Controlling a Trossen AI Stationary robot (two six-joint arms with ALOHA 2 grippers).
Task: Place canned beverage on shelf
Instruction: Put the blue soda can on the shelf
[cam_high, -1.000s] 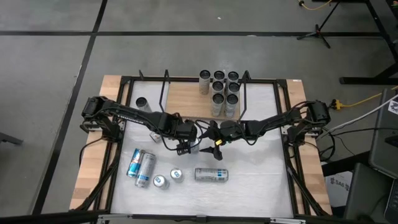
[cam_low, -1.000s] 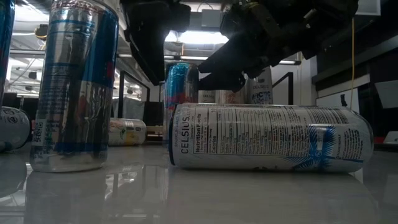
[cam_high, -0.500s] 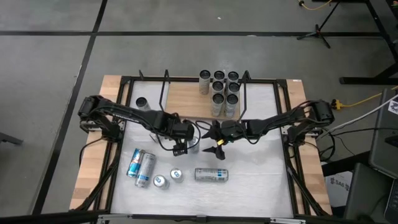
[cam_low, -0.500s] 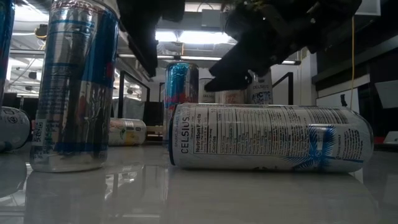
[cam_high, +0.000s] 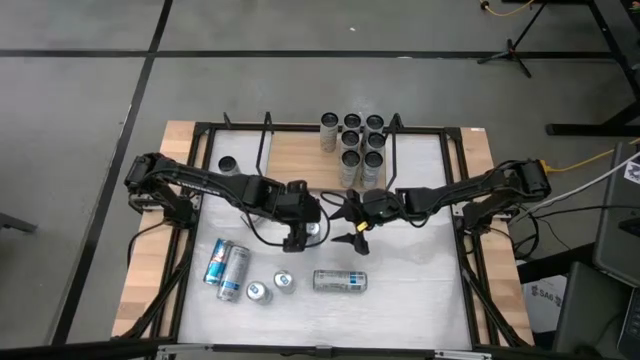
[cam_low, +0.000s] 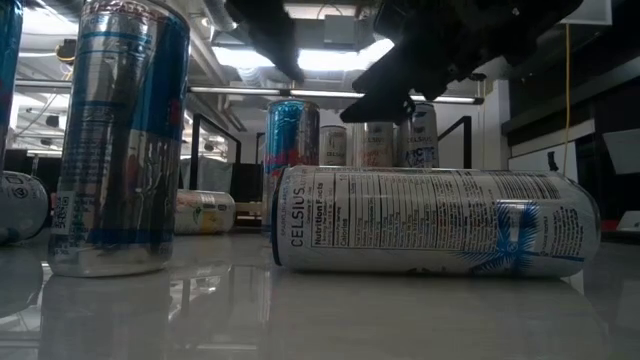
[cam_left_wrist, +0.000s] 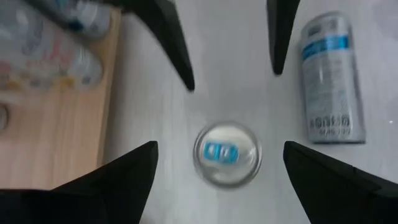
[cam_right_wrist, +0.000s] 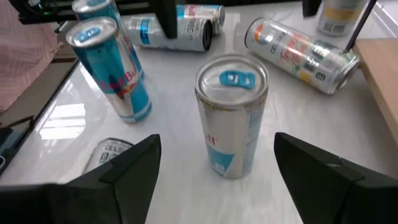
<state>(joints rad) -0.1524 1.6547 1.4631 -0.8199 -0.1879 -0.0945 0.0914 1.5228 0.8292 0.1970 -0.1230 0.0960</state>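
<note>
Both grippers, left and right, hover with jaws open beside the upright can, risking collision and toppling it.

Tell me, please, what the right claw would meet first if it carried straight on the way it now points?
Most likely the upright can with the blue tab: it stands dead ahead of the open right claw, centred between its fingers. The left claw hangs open over the same can, so the two could meet, though depth is unclear.
</note>
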